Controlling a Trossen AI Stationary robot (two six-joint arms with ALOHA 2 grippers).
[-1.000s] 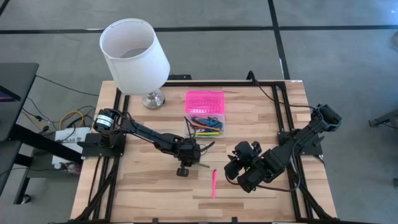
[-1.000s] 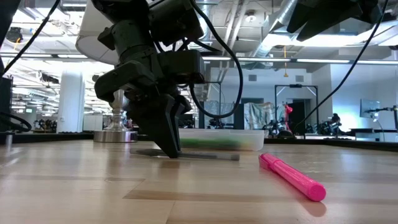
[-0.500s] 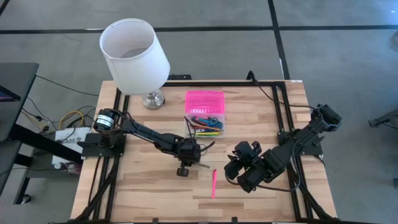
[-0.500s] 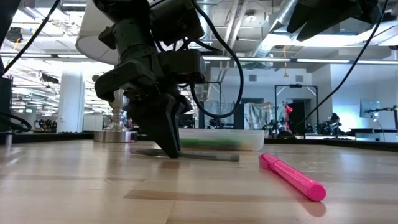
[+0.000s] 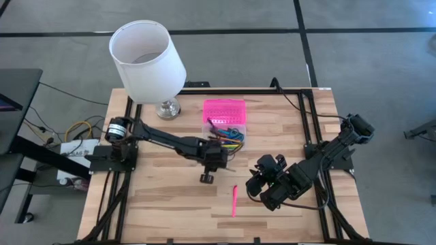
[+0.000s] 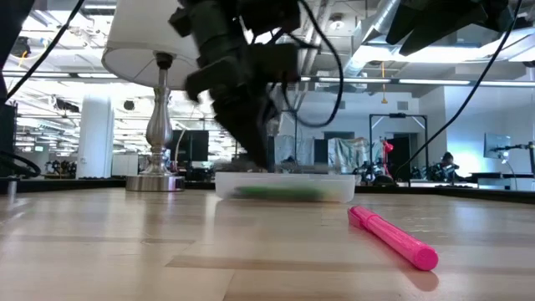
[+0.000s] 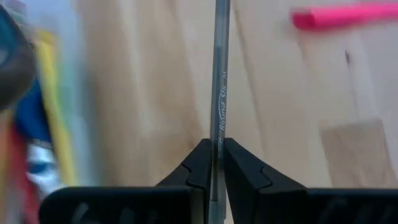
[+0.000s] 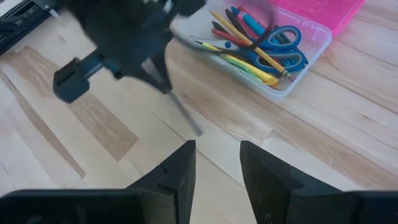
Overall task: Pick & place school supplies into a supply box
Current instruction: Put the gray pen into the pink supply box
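Observation:
My left gripper [image 5: 215, 158] hangs just off the near side of the supply box and is shut on a thin grey pen [image 7: 219, 93]. The right wrist view shows the same pen [image 8: 186, 115] sticking out slantwise below the left gripper [image 8: 146, 59]. The supply box is a clear base [image 5: 236, 142] full of coloured pens and blue-handled scissors [image 8: 283, 51]. Its pink lid [image 5: 224, 110] lies open behind it. A pink marker [image 5: 234, 201] lies flat on the table. My right gripper [image 8: 217, 163] waits open, near the table's right side. My left gripper pinches the grey pen's barrel [image 7: 216, 144] between its two fingers, which lie across the pen. A long stretch of the pen runs out past the fingertips [image 7: 200, 163], and the rest is hidden behind them. The pen is lifted clear of the table and tilted.
A white lampshade on a metal lamp foot [image 5: 167, 109] stands at the far left. Black frame rails [image 5: 310, 129] run along the table edges. Bare wood lies between the marker [image 6: 393, 236] and the box [image 6: 284, 186].
My left gripper has risen and swung toward the far edge and right, toward the supply box, still shut. The grey pen, which lay on the table under its fingers, has gone up with it, clear of the wood. The right arm and the pink marker have stayed put.

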